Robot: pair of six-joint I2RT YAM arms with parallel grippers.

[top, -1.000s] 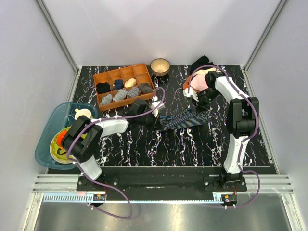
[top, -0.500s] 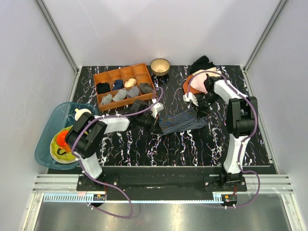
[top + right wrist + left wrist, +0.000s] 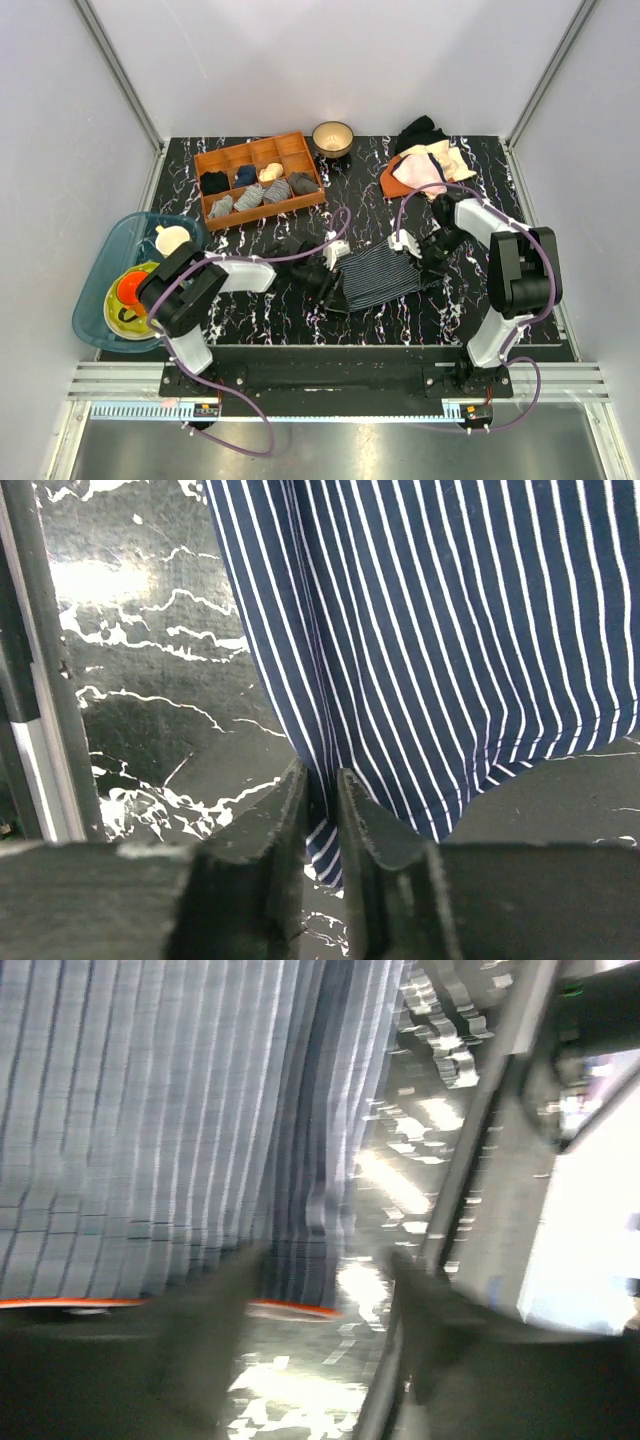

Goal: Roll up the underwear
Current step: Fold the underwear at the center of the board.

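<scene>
changing: the underwear has been drawn toward the near side of the table and pulled out from a bunched strip into a wider, flatter panel; both arms have come nearer with it.
meaning: as a judgement only, this reads as laying the cloth flat before the roll; no roll has been started.
underwear: lying on the table between the two grippers, with some folds at its right end.
right gripper: fingers narrow, nipping the cloth's edge between them, low against the table.
left gripper: at the cloth's left edge; its wrist view is smeared by motion. the fingers seem apart with the red edge running between them, but i cannot tell whether it holds the cloth.
hidden: from above, the underwear's left edge sits under the left gripper; waistband and leg openings are hard to pick out in any view.
</scene>
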